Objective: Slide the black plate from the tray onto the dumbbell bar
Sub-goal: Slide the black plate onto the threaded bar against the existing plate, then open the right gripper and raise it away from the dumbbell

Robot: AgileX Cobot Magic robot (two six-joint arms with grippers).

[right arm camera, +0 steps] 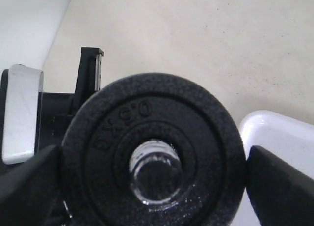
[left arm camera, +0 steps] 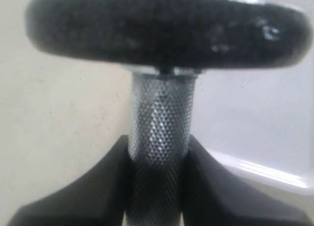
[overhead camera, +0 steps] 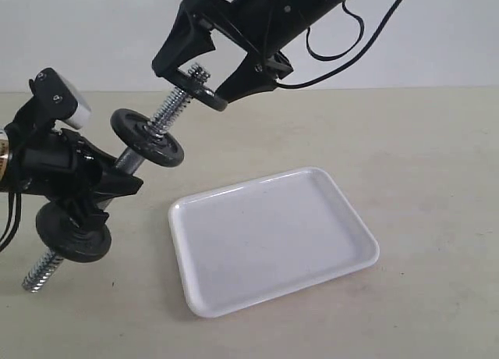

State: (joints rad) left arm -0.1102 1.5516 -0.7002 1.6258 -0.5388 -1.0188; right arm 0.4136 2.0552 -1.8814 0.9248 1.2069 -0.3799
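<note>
My left gripper [overhead camera: 117, 179] [left arm camera: 158, 150] is shut on the knurled middle of the dumbbell bar [overhead camera: 173, 109] [left arm camera: 159, 123] and holds it tilted above the table. One black disc [overhead camera: 146, 138] [left arm camera: 167, 29] sits on the bar above the grip. Another disc [overhead camera: 74, 232] sits below it. The black plate [overhead camera: 204, 91] [right arm camera: 147, 118] is at the bar's upper threaded end. The bar's tip [right arm camera: 156, 169] pokes through its centre hole. My right gripper [overhead camera: 193, 82] [right arm camera: 152, 162] is shut on the plate's rim, one finger on each side. The white tray [overhead camera: 273, 242] [left arm camera: 255, 113] [right arm camera: 279, 132] holds nothing.
The tray lies on a beige table [overhead camera: 421, 140] against a pale wall. The left arm's white camera housing [overhead camera: 74, 101] [right arm camera: 19, 113] stands close behind the bar. The right arm and its cable [overhead camera: 343, 39] reach in from the upper right.
</note>
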